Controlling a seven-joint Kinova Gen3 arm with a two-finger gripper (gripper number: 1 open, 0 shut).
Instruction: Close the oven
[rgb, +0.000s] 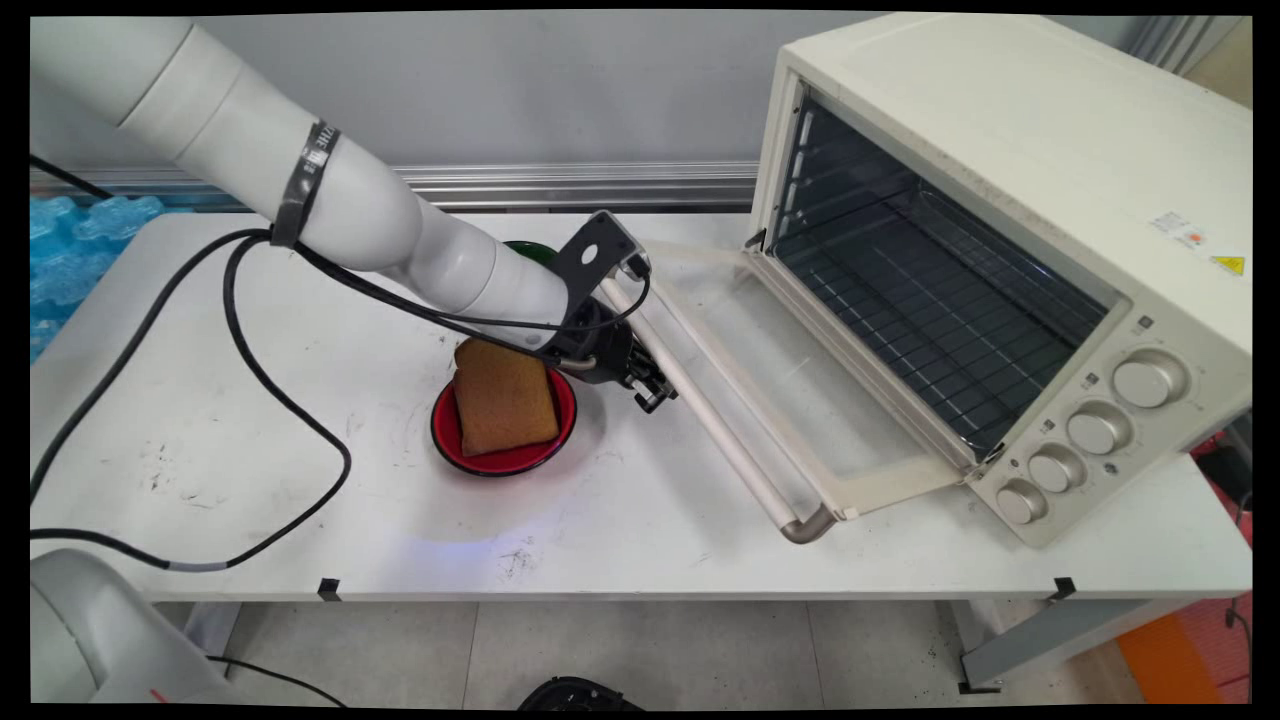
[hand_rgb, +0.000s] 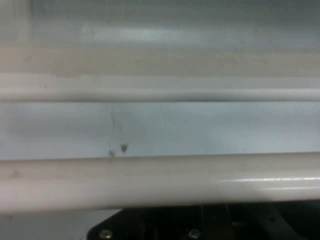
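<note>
Reaching low across the white table (rgb: 250, 470), the Kinova arm (rgb: 330, 190) brings its black gripper (rgb: 650, 385) right up against the bar handle (rgb: 700, 400) of the toaster oven's door (rgb: 800, 390). That door lies fully swung down, flat over the table in front of the cream toaster oven (rgb: 1010, 240), whose wire rack (rgb: 930, 310) is bare and exposed. In the hand view, the handle (hand_rgb: 160, 180) runs as a pale horizontal bar just above the gripper's linkage (hand_rgb: 200, 227), with the door's frame edge (hand_rgb: 160, 92) beyond it; the fingers themselves are not visible there, and in the main view they are too small and dark to read, so whether the gripper is spread or closed cannot be told, nor whether it actually touches the handle. Just beside the handle, on the side away from the oven, a red bowl (rgb: 490, 462) holds a slice of brown bread (rgb: 505, 398) leaning up on edge, partly under the arm's wrist. Farther from the handle, behind the wrist, part of a dark green dish (rgb: 530, 248) shows. Black cables (rgb: 240, 380) trail over the table, well apart from the handle. With the door open and the bread outside the oven, the arm's wrist crowds the bowl.
</note>
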